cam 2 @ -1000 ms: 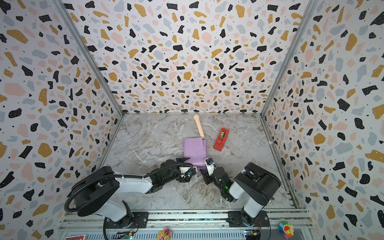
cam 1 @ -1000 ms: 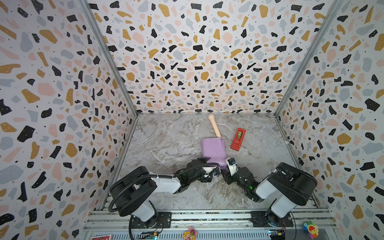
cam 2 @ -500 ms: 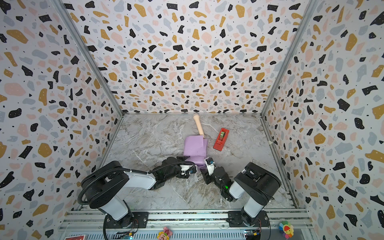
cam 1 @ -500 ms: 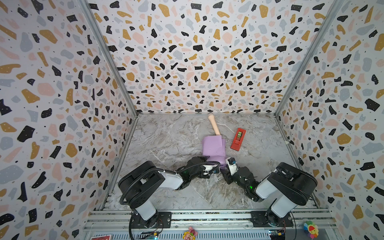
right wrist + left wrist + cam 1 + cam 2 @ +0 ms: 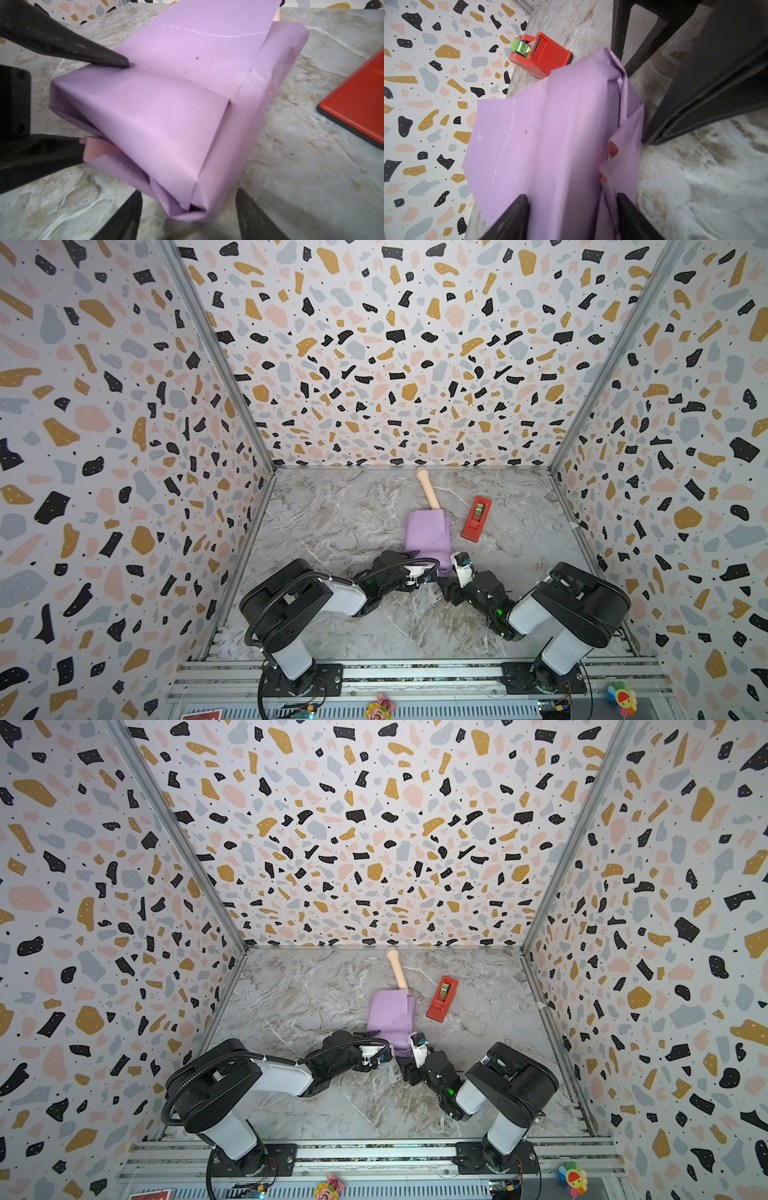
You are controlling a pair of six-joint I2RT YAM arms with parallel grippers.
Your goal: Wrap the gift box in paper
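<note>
right wrist view | right gripper (image 5: 188, 193) jaws wide, at corner of lilac paper (image 5: 176, 104) | left gripper (image 5: 105, 105) astride paper end, grip unclear

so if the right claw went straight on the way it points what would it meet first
The paper: its folded lilac corner lies just ahead of the right claw, between its open fingers. The gap left is hard to judge.
</note>
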